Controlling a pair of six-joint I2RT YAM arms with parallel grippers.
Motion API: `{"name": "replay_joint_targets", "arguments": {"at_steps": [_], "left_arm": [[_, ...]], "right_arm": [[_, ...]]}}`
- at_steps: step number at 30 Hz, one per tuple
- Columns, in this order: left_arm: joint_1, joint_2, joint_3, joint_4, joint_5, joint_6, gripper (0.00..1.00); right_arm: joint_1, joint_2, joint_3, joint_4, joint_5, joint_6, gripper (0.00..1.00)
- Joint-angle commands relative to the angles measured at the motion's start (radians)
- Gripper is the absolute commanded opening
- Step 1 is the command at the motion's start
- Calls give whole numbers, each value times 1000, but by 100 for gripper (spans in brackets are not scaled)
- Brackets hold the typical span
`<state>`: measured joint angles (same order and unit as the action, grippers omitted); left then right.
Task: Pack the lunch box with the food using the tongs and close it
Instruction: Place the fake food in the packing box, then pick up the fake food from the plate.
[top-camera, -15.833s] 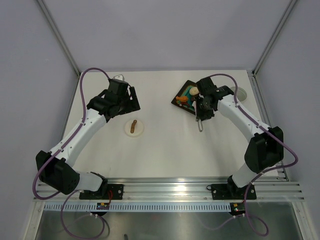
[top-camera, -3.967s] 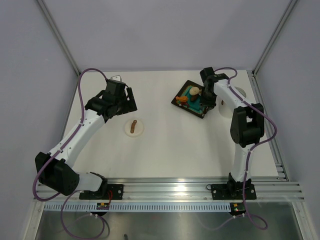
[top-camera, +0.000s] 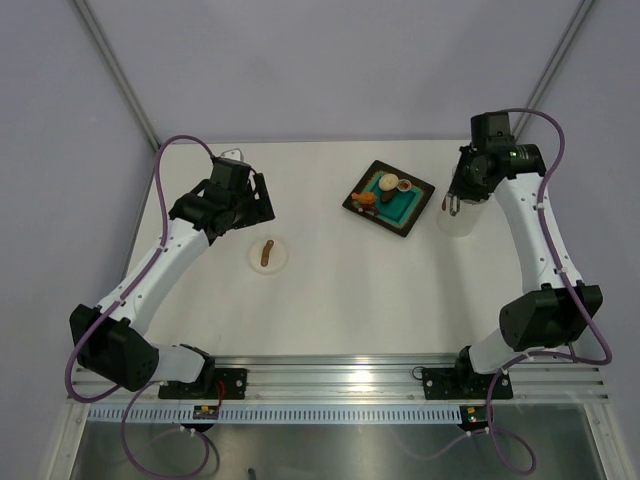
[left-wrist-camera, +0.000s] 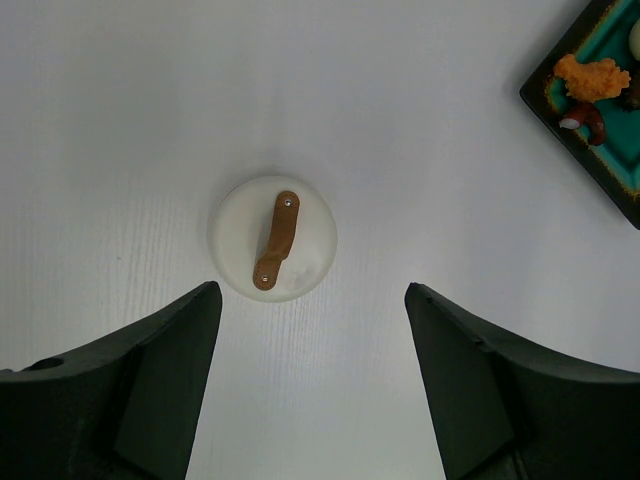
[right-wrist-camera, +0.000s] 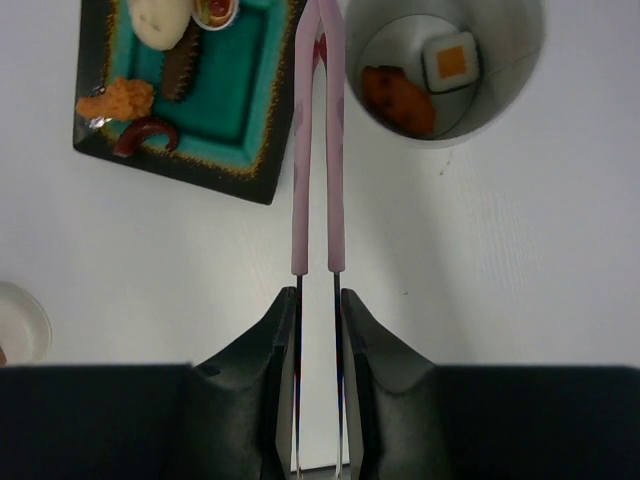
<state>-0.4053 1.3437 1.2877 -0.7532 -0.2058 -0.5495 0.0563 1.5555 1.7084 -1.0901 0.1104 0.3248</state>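
The white table (top-camera: 330, 300) carries everything. The left arm (top-camera: 160, 265) reaches up the left side and the right arm (top-camera: 540, 240) up the right side. The black square tray (top-camera: 413, 203) with its teal centre sits in the far middle of the table. Just to its right stands the lunch box (top-camera: 455, 220), a white round tub, upright and uncovered.

Its lid (left-wrist-camera: 305, 235) lies flat on the table well to the left, apart from the tub, brown stick handle (left-wrist-camera: 276, 240) facing up. The left hand (left-wrist-camera: 312, 300) hangs above it with fingers spread wide, holding nothing.

The right hand (right-wrist-camera: 318, 300) is clamped on the pale pink tongs (right-wrist-camera: 337, 200) at their spread end. The two thin arms run forward and meet over the gap between tray and tub, beside the tub's rim. A reddish sliver shows between the arms near the tip; I cannot tell what it is.

Inside the tub lie two food pieces – an orange-brown chunk (right-wrist-camera: 397, 98) and a white square with an orange centre (right-wrist-camera: 451, 60). On the tray lie a cream-white round piece (right-wrist-camera: 160, 20), a brown stick-shaped piece (right-wrist-camera: 183, 70), an orange crumbed piece (right-wrist-camera: 118, 100) and a dark red curl (right-wrist-camera: 145, 135).
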Motion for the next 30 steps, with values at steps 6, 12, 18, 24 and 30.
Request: {"name": "replay_joint_targets", "arguments": {"at_steps": [6, 12, 18, 24, 30], "left_arm": [[5, 3, 18, 45, 20, -3, 78], [5, -8, 12, 38, 8, 3, 78], [5, -6, 13, 37, 8, 2, 78], [5, -9, 4, 34, 2, 6, 78], [5, -2, 1, 37, 2, 6, 78]], "right_arm": [[180, 72, 1, 38, -104, -9, 13], [188, 161, -29, 88, -161, -9, 14], [186, 261, -9, 99, -149, -26, 19], [183, 334, 5, 116, -115, -26, 27], [181, 393, 36, 125, -115, -21, 32]]}}
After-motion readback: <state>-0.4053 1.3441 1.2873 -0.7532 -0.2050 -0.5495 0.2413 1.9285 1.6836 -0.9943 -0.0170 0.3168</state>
